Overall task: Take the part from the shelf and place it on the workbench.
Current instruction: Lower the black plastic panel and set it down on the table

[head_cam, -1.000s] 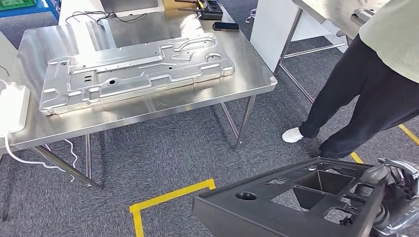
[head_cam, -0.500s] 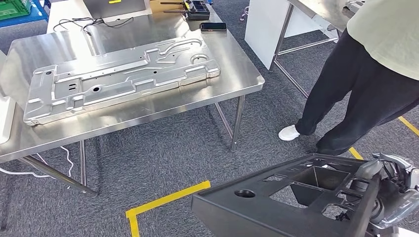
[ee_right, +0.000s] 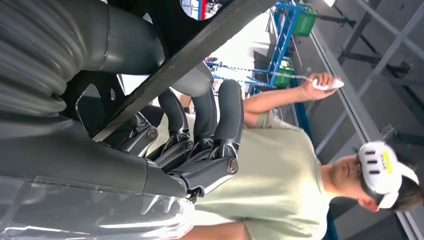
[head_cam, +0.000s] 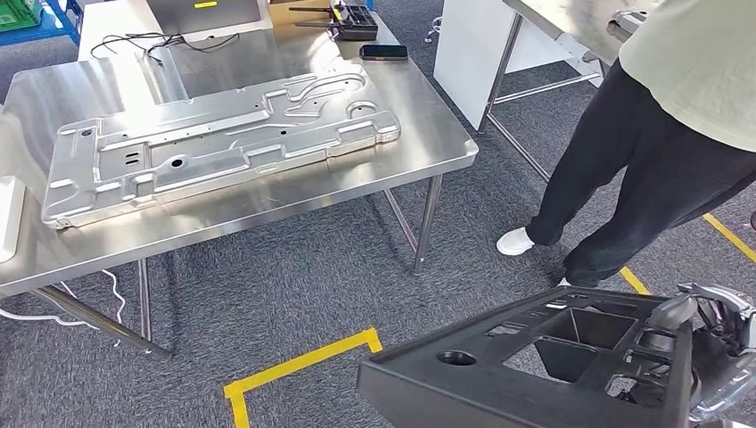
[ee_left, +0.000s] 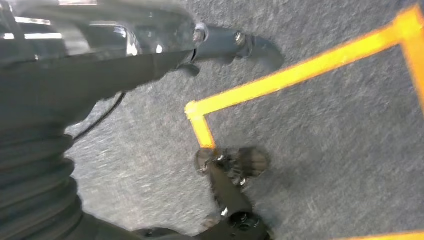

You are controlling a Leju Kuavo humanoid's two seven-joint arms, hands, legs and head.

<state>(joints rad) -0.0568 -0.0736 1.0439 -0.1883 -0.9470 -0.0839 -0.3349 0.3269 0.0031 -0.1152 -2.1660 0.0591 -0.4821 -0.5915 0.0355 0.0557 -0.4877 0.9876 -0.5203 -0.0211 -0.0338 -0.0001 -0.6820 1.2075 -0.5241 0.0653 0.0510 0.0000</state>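
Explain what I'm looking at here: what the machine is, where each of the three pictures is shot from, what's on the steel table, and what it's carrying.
This is a humanoid robot with two silver arms ending in many-fingered hands. The wide picture comes from a camera high on its body, looking forward and down. The other two come from cameras at its wrists, so they appear turned.

On the steel workbench lies a large stamped metal panel, with a phone at the far edge. A person in a pale shirt stands to the right.

The right hand holds a black plastic part with openings; in the right wrist view its fingers curl round the part's edge. The left wrist view looks down at grey carpet with yellow tape; it does not let me tell how the left hand is set.
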